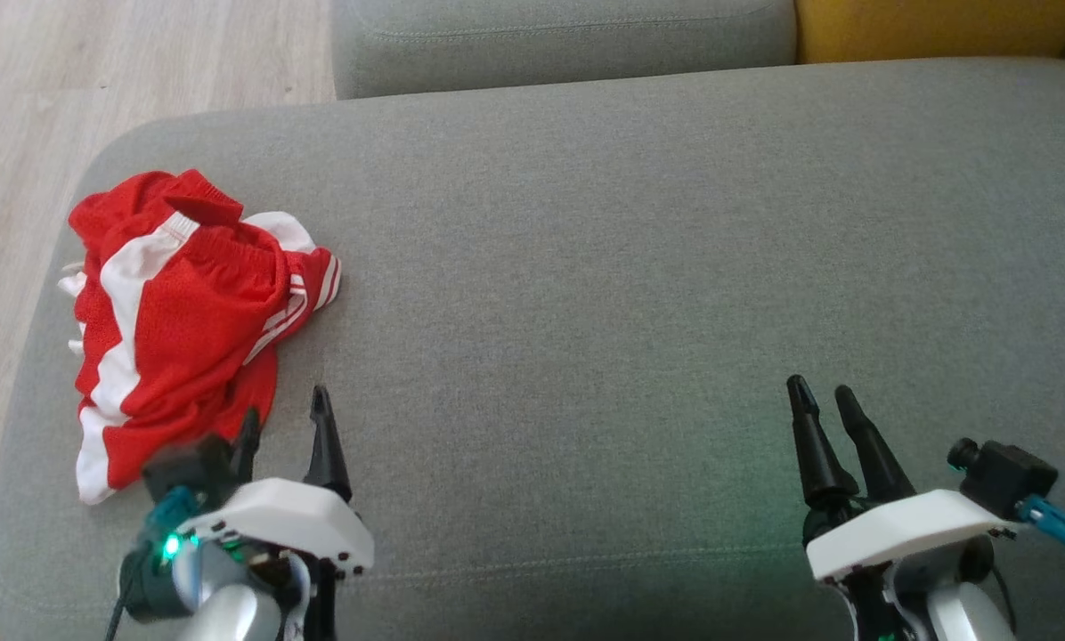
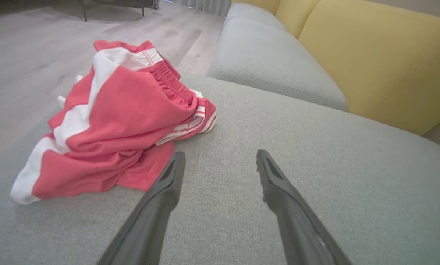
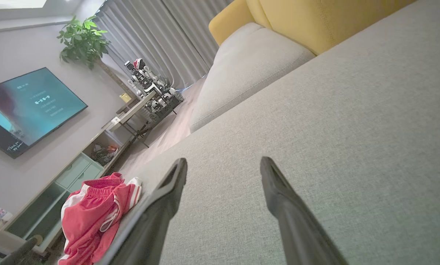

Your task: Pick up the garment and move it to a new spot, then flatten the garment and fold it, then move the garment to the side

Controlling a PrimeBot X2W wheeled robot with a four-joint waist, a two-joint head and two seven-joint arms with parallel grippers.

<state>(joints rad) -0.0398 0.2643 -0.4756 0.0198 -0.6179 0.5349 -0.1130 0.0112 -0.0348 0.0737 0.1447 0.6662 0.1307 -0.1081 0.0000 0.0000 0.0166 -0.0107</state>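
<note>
Clearly, the crumpled red-and-white shorts (image 1: 176, 320) are seen along the left edge of the grey sofa seat (image 1: 630, 267), just beside the left gripper (image 1: 285, 405) and well apart from the right gripper (image 1: 822, 387); all fingers (image 1: 328, 445) are spread.

Grey seat cushion (image 1: 639, 231): broad bare fabric from middle to right end, open for passage. Red garment (image 1: 176, 320): crumpled heap at the left end, just ahead of the left claw (image 1: 284, 405). Second grey cushion (image 1: 559, 44) and yellow backrest (image 1: 933, 27): bound the far side.
</note>
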